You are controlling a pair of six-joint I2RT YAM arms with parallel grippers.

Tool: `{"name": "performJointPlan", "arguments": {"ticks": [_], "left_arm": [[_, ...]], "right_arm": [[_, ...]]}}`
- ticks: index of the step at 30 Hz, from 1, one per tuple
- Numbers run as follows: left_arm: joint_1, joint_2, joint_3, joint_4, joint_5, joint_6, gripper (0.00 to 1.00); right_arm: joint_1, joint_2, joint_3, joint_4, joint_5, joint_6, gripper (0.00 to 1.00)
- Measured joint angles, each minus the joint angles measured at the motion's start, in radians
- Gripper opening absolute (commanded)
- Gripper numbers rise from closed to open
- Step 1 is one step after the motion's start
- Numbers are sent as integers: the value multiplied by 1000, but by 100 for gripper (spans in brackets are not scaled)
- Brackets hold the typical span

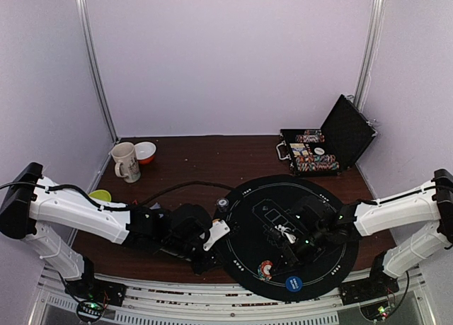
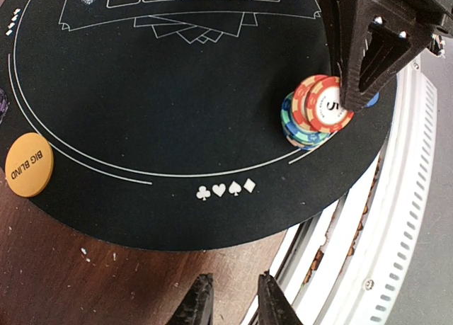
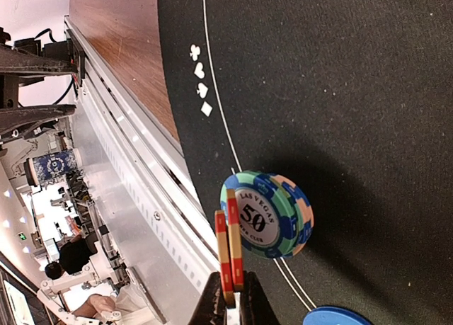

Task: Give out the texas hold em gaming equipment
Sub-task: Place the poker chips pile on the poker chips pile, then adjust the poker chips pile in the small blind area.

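Right claw lowered, pinching red chips

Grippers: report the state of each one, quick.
Left gripper: slightly open, nothing between the fingers.
Right gripper: closed on two red-striped chips, held on edge.

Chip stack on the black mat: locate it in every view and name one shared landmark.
Top external: chip stack at the black mat's near edge, left of the blue disc.
Left wrist: chip stack right of centre, under the right gripper.
Right wrist: chip stack lower centre, behind the held red chips.
Shared landmark: the black mat.
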Motion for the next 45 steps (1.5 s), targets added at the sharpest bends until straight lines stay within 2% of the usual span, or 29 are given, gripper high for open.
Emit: {"name": "performJointPlan", "arguments": {"ticks": [6,10,14,18,25,27,29,30,31,32,35,40,42,45], "left_arm": [[0,0,0,0,0,0,24],[0,0,0,0,0,0,24],[0,0,0,0,0,0,24],[0,0,0,0,0,0,24],[0,0,0,0,1,0,24],[0,0,0,0,1,0,24],[0,0,0,0,1,0,24],[0,0,0,0,1,0,24],[0,0,0,0,1,0,24],[0,0,0,0,1,0,25],[0,-1,0,0,1,0,26],[2,-40,-8,-29,-23,5,32],[16,-89,-21,-53,-35,5,38],[79,-194,-41,-95,-47,0,54]], "right_arm": [[0,10,2,3,-7,-1,2],[0,24,18,-7,-9,-16,10],[-2,27,34,-41,8,-35,14],[-9,34,39,-84,34,-51,23],[-11,43,87,-163,82,-82,31],[-11,44,104,-186,96,-93,40],[-11,43,134,-236,126,-109,55],[-11,43,150,-266,147,-114,72],[-8,43,174,-306,175,-129,93],[-2,41,201,-347,209,-140,99],[31,31,297,-455,326,-171,100],[168,43,457,-586,518,-241,100],[216,62,491,-618,589,-304,100],[264,64,500,-624,681,-453,100]]}}
